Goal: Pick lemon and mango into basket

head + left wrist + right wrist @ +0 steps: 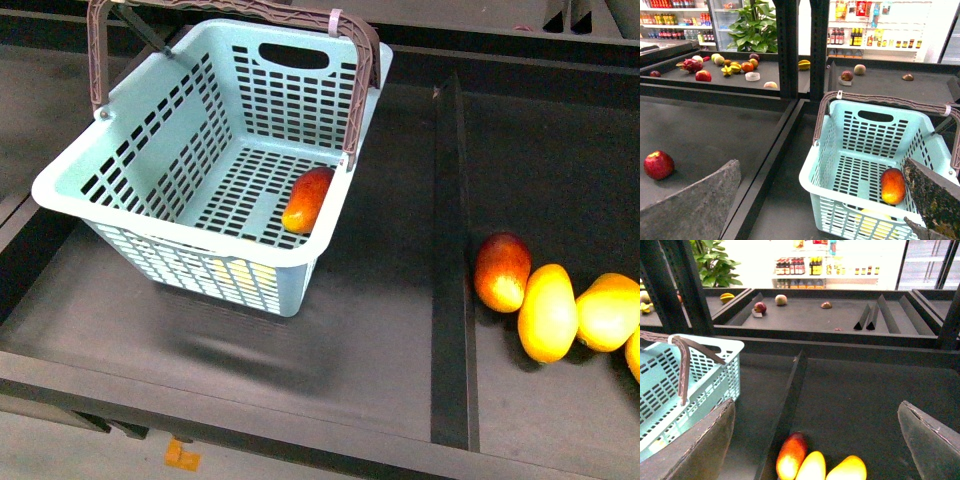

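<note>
The pale blue-green basket [150, 120] with its brown handle stands in the left compartment. The red-and-orange mango [307, 200] lies on its floor against the right wall. The yellow lemon [240, 270] shows through the slotted front wall, also inside. In the left wrist view the basket [850, 125], the mango [893, 185] and the lemon [875, 222] lie just ahead of my open, empty left gripper [817, 200]. My right gripper [815, 410] is open and empty above the right compartment; the basket [715, 365] is off to its side. Neither gripper shows in the front view.
A second red-and-orange fruit [502, 270] and yellow mangoes [547, 312] lie in the right compartment, also under the right gripper [791, 456]. A raised divider [450, 250] separates the compartments. A red apple [659, 165] lies in the compartment left of the basket. Shelf posts stand behind.
</note>
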### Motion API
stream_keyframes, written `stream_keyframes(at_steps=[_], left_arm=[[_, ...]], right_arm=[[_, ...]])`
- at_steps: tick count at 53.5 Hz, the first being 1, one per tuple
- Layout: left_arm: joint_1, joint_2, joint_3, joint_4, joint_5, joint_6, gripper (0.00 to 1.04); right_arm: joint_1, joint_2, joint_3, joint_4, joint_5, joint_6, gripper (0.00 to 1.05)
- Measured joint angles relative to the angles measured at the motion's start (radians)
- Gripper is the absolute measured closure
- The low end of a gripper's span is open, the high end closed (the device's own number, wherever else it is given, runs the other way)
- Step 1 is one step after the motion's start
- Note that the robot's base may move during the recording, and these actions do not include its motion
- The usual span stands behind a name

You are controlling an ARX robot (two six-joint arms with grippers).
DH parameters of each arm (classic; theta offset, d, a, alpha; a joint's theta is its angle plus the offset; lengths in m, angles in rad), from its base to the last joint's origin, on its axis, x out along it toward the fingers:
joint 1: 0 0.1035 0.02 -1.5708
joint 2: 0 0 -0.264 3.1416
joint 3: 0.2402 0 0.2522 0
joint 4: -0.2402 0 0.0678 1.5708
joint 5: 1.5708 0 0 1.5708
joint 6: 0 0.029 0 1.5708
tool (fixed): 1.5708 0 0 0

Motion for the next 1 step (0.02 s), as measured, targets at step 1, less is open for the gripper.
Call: stream_keyframes(at_steps=[1], left_arm=[[0.0, 0.0, 0.0, 0.0, 0.0, 0.0, 0.07]], right_arm=[[0.0, 0.0, 0.0, 0.0, 0.0, 0.0, 0.09]])
